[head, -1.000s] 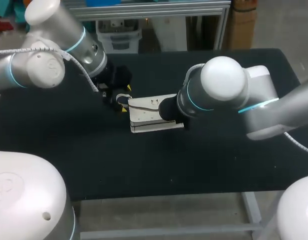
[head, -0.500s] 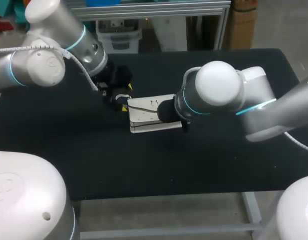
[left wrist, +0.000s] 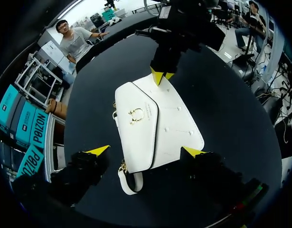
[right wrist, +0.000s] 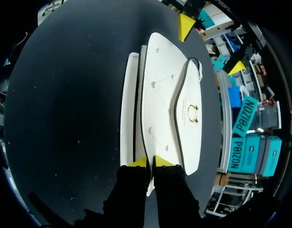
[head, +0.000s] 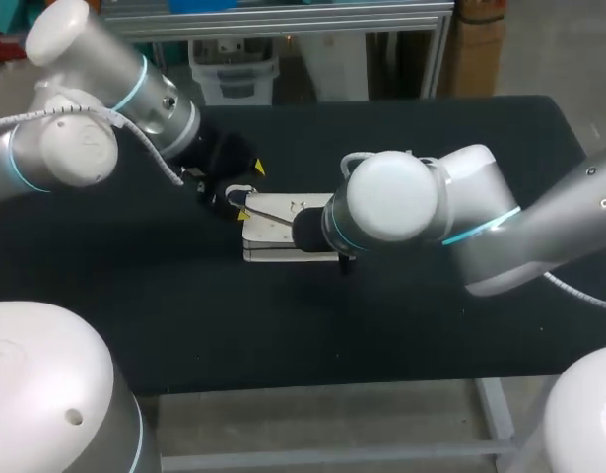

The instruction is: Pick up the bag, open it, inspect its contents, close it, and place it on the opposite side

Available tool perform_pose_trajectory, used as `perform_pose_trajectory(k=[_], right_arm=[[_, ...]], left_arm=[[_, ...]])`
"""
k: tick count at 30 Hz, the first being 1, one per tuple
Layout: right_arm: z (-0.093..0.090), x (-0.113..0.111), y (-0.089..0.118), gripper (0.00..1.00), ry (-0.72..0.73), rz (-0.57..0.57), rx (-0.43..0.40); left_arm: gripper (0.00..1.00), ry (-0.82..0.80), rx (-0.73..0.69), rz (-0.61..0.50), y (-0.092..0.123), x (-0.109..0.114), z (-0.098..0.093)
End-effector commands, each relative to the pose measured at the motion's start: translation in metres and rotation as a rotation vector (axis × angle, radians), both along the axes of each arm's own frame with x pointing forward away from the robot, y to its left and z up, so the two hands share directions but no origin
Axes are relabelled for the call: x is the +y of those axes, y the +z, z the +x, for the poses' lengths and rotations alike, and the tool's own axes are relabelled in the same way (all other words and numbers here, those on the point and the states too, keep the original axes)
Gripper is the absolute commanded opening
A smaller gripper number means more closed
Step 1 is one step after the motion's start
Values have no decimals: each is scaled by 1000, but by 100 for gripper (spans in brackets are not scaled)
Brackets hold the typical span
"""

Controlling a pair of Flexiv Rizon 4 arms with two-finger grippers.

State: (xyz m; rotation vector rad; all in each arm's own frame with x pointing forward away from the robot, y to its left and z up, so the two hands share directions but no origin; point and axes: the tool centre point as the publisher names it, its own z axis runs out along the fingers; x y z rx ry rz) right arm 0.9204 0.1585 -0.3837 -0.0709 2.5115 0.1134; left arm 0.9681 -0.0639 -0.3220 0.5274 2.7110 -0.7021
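A flat white bag (head: pixel 271 233) with a gold clasp (left wrist: pixel 135 115) on its flap lies on the black table (head: pixel 184 325). In the right wrist view my right gripper (right wrist: pixel 150 162) is shut on the end edge of the bag (right wrist: pixel 162 102). In the head view that gripper is hidden under its own wrist. My left gripper (left wrist: pixel 146 152) stands open at the opposite end of the bag (left wrist: pixel 157 128), one finger on each side and neither touching it. A short strap loop (left wrist: pixel 128 181) lies there between the open fingers. The left gripper (head: pixel 249 192) sits just left of the bag.
The table's front edge (head: pixel 312 386) runs below the bag, with bare black cloth (head: pixel 450 335) to the right and front. Nothing else stands on the table.
My right gripper has closed on the bag's end. The right arm has moved left, sliding the bag toward the left gripper. The left arm has shifted slightly left.
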Motion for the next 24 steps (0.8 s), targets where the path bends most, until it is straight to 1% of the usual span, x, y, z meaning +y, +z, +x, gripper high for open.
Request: perform_pose_trajectory(k=[1, 21, 24], right_arm=[[0, 0, -5, 0, -2, 22, -10], [0, 0, -5, 0, -2, 30, -11], [0, 0, -5, 0, -2, 30, -11]], left_arm=[[100, -35, -13, -61, -3, 8, -6], [100, -35, -13, -61, -3, 8, -6], [100, -53, -30, -78, -4, 7, -6]])
